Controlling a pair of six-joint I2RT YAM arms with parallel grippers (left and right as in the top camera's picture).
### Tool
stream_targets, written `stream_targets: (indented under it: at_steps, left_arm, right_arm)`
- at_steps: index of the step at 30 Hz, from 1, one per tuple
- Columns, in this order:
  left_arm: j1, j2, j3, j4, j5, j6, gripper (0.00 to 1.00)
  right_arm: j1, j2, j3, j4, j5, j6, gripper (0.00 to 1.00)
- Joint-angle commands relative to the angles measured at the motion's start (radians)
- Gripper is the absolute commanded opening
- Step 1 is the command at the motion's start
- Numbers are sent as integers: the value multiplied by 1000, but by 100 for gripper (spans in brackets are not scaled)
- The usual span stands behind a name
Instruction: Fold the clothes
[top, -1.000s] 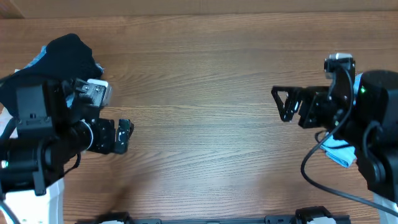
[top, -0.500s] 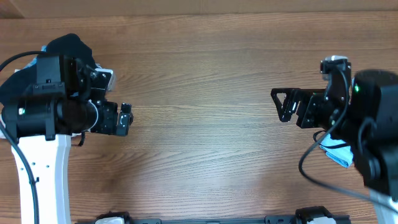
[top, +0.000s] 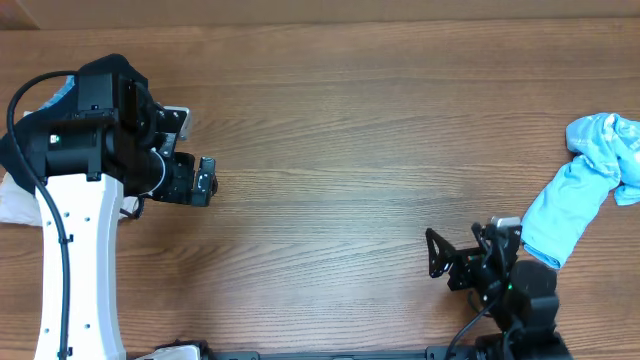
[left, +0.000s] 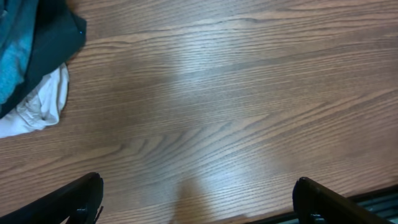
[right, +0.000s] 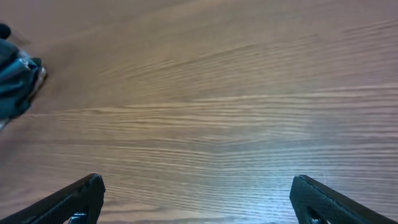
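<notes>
The black T-shirt (top: 113, 72) lies bunched at the far left corner of the table, partly hidden under my left arm. It also shows in the left wrist view (left: 59, 34), heaped with teal fabric (left: 11, 59) and a white cloth (left: 38, 104). My left gripper (top: 206, 180) is open and empty over bare wood just right of that pile, as the left wrist view (left: 196, 202) also shows. My right gripper (top: 436, 258) is open and empty near the front edge; the right wrist view (right: 198, 199) shows only wood between its fingers.
A crumpled light blue garment (top: 585, 190) lies at the right edge. A white cloth (top: 15, 200) pokes out at the left edge beside my left arm. The left arm's dark tip (right: 15, 81) shows at the left of the right wrist view.
My right arm has drawn back from mid-right to the front edge, uncovering the light blue garment. My left arm has shifted slightly toward the far side. Both grippers stay open.
</notes>
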Motion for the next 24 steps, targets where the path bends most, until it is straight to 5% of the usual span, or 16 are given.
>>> stream_targets:
  at_steps: [1, 24]
  left_arm:
    - [-8, 5, -4, 1, -2, -11, 100]
    - [-8, 5, -4, 1, -2, -11, 100]
  right_arm:
    - [2, -106, -63, 18, -4, 3, 100]
    - [2, -171, -84, 21, -3, 2, 100]
